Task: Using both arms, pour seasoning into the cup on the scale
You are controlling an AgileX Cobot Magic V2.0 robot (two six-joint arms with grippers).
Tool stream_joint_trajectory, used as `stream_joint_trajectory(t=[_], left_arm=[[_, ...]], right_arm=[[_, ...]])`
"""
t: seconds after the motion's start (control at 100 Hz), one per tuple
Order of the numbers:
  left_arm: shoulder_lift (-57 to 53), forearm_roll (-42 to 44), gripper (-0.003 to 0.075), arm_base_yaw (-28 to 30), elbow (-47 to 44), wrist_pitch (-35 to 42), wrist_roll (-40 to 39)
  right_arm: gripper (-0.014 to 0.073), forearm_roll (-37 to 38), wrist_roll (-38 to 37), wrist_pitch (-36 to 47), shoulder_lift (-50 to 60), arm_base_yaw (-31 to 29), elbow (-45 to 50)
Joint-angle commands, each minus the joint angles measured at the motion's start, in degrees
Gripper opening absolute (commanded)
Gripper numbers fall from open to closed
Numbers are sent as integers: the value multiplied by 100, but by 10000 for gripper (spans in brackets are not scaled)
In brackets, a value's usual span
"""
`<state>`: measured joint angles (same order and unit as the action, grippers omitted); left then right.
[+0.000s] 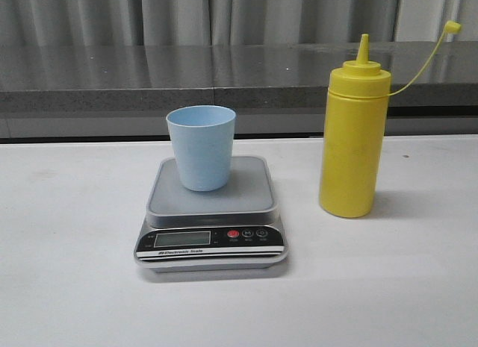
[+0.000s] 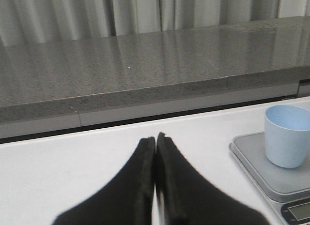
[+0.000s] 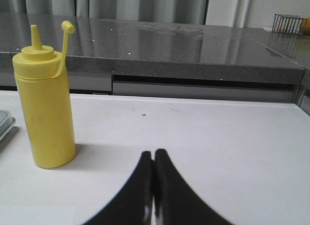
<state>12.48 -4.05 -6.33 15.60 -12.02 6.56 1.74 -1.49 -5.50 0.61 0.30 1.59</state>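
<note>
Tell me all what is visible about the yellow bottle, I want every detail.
The yellow bottle is a tall, opaque squeeze bottle that looks like plastic. It has a screw-on top with a pointed nozzle, uncapped; the small cap hangs off to the side on a thin yellow tether. It stands upright on the white table, to the right of the scale, apart from it. Nothing but the table touches it; no gripper holds it.

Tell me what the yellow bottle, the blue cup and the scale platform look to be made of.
Tall yellow squeeze bottle: apparently soft plastic, opaque, dull sheen, moulded nozzle and thin tether. Light blue tapered cup: plastic by its look, matte, thin even rim. Small silver-grey digital scale: its square platform has a flat grey satin finish; plastic or coated metal, hard to tell.
</note>
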Motion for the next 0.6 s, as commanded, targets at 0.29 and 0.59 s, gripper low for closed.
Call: stream_joint_trajectory(t=[0.29, 0.59], left_arm=[[-1354, 206, -20, 1204, -801, 451, -38], [-1440, 309, -20, 1162, -1323, 579, -38]], right_arm=[[-69, 50, 7, 477, 119, -37, -123], [-69, 50, 7, 482, 111, -37, -123]])
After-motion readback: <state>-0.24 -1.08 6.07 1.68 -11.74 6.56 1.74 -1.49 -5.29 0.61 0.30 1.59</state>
